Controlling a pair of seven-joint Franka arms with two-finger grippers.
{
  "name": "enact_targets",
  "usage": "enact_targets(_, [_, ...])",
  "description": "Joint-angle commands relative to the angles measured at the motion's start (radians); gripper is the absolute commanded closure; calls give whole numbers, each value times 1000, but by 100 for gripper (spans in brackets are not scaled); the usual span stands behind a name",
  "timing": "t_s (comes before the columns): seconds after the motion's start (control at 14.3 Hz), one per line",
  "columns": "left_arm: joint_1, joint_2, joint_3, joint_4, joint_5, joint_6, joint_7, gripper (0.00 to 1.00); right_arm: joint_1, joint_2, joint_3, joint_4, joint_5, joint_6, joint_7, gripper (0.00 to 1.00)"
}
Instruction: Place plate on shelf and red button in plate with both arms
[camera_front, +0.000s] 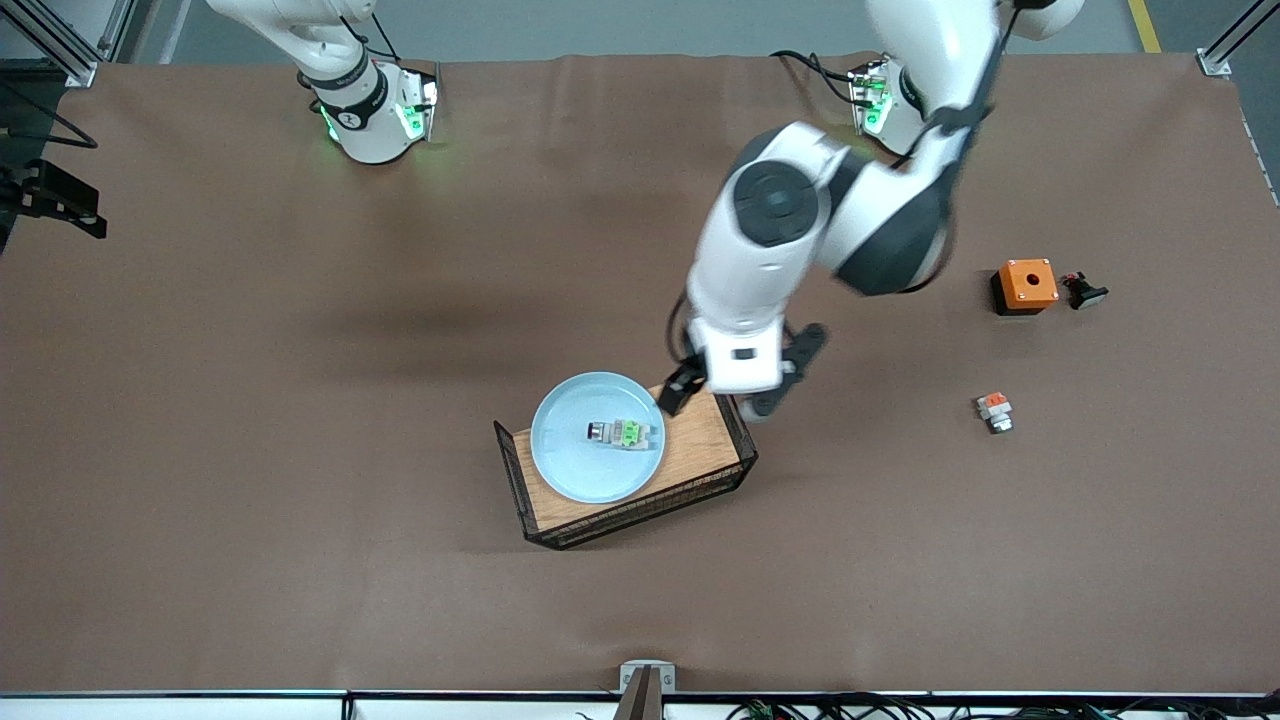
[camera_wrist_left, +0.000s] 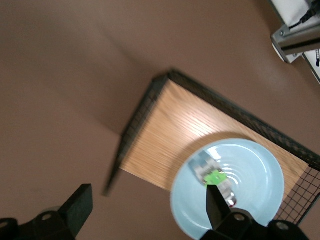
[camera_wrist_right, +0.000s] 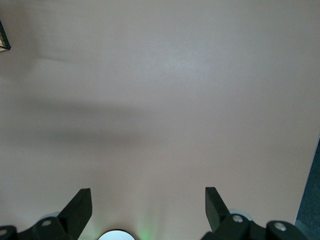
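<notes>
A wide brown table (camera_front: 300, 400) fills the scene, with the two white arms' bases along its upper edge in the front view. Near the middle of the table stands a shallow tray (camera_front: 700, 450) with a wooden floor and low black wire walls. The pale blue plate (camera_front: 570, 460) lies in this tray, filling the part toward the right arm's end, its rim stopping just short of the wire wall there. On the plate, close to its centre, lies the red button (camera_front: 623, 433) on its side, its green block plain to see; in the left wrist view it shows as a grey and green piece (camera_wrist_left: 214, 177) on the plate (camera_wrist_left: 255, 170). The left gripper (camera_front: 735, 388) hangs over the tray's end toward the left arm, beside the plate, its fingers (camera_wrist_left: 77, 207) spread wide and holding nothing. The right gripper (camera_wrist_right: 147, 210) shows in part at the left edge of the front view; its own wrist view shows it with fingers parted and empty, over bare table, the arm waiting. Toward the left arm's end of the table sit an orange box (camera_front: 1025, 285) with a hole in its top, a small black part (camera_front: 1083, 291) just beside it, and, nearer the front camera, a small grey piece with an orange block (camera_front: 994, 411).
</notes>
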Motion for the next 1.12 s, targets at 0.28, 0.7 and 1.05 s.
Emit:
enact_targets(0.28, [276,-147,-1,-64,-11,-189,550,0,-13,-10,7,0,2,-8,13,0])
enact_targets(0.7, [505,-156,-2,-79,-11,-261,1091,0,-19,-10,6,0,20,6,10,0])
enact_targets(1.05, [536,-188,-2,-81,-4,-280,1250,0,-10,-8,12,0,16,27,12,0])
